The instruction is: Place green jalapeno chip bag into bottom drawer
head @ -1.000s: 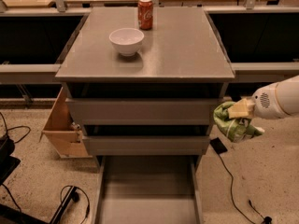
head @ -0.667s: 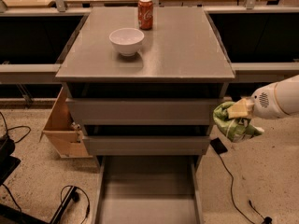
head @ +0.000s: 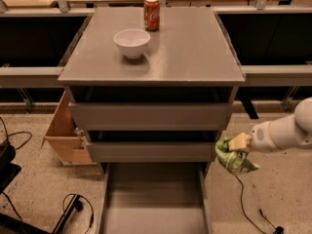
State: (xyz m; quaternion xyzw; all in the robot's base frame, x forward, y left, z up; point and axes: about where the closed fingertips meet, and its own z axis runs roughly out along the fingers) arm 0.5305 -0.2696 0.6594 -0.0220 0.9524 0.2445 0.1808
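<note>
The green jalapeno chip bag (head: 233,158) is a crinkled green and white bag held in the air to the right of the drawer cabinet, level with the middle drawer. My gripper (head: 238,143) comes in from the right on a white arm and is shut on the bag's top. The bottom drawer (head: 152,199) is pulled out toward the camera, a long grey tray with an empty flat floor. The bag hangs just right of the drawer's right rail and above it.
A white bowl (head: 132,42) and a red soda can (head: 151,13) stand on the cabinet top (head: 195,48). Two grey drawers (head: 151,116) sit above the open one. A tan wooden box (head: 66,133) stands left of the cabinet. Black cables (head: 73,206) lie on the floor.
The arm and the bag have moved down. Nothing else has moved.
</note>
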